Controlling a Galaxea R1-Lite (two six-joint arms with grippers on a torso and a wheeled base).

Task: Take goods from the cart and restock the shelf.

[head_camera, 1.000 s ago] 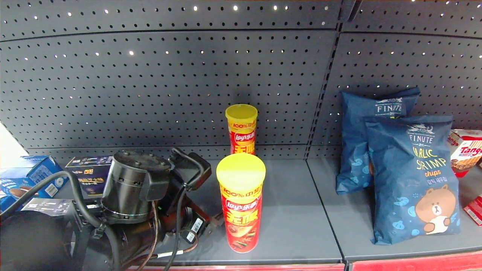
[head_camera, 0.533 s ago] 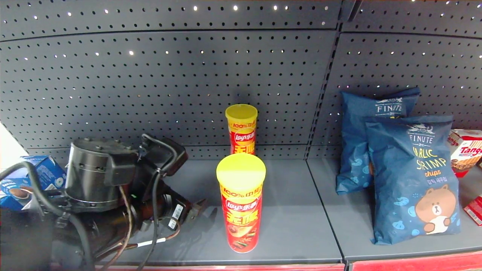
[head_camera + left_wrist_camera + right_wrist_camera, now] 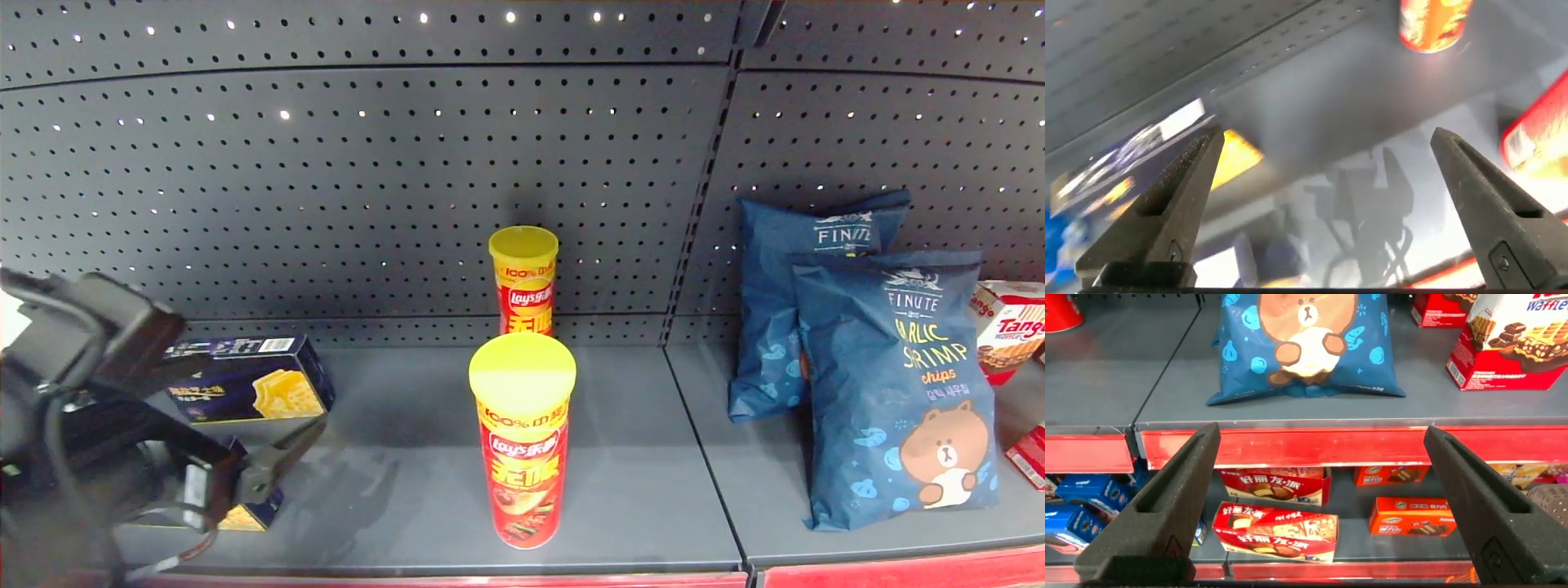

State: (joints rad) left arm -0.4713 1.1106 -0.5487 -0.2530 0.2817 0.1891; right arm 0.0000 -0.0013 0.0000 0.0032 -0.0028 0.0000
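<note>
Head view showed the front chip can (image 3: 522,441) upright near the shelf (image 3: 637,490) edge, and the left tool (image 3: 1327,139), open and empty beside the dark box (image 3: 245,384), might topple either if swung carelessly.

Left arm (image 3: 90,343): black housings, black cables (image 3: 57,457), white label (image 3: 196,490) at 5 o'clock on the wrist. Left gripper (image 3: 1327,135) and right gripper (image 3: 1323,434): dark grey, wedge-shaped, coarse-textured fingers (image 3: 1167,506), each with a recessed screw near its base.

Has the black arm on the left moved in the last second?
Yes. The left end effector drew leftward, away from the front chip can, uncovering a dark blue box.
</note>
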